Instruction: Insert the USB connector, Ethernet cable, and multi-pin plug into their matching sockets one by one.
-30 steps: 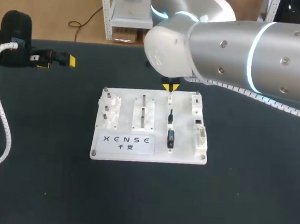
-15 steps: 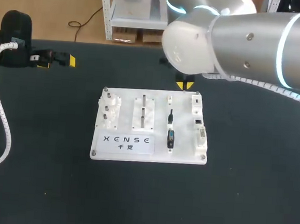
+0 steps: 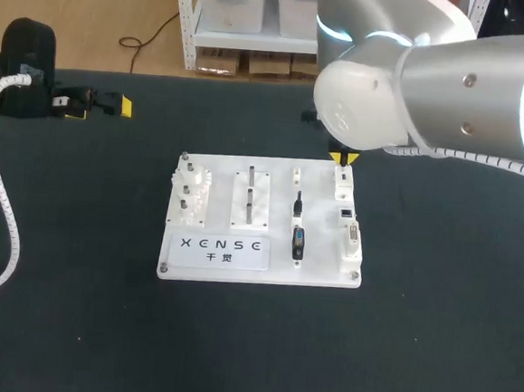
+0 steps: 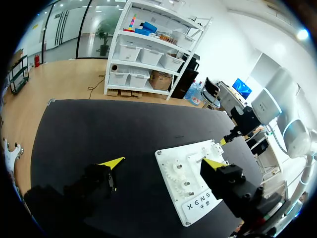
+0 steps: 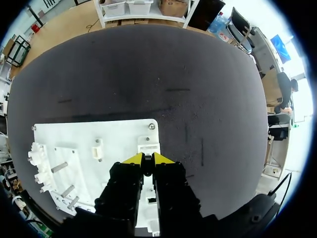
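Observation:
The white board [image 3: 262, 250] lies mid-table. A black USB connector [image 3: 298, 242] and a thin black plug [image 3: 298, 201] rest in its right-middle column. White sockets [image 3: 353, 238] line its right edge. My right gripper [image 3: 342, 158] hangs over the board's far right corner, above the white corner block [image 3: 343, 179]. In the right wrist view its fingers [image 5: 147, 159] stand shut, with that corner block [image 5: 148, 146] just ahead of the tips and a small dark part held between them. My left gripper [image 3: 97, 104] rests far left, off the board, and in its own view the gripper [image 4: 163, 163] is wide open and empty.
White gears [image 3: 189, 195] and a block with metal pegs [image 3: 251, 198] fill the board's left half. A small white socket [image 3: 296, 173] sits at its far edge. A ribbed white cable [image 3: 6, 221] curves along the left side. Dark mat surrounds the board.
My right arm has slid rightward along the board's far edge, from above the small middle socket to above the right corner block. Its fingers stayed shut. The left arm has not moved.

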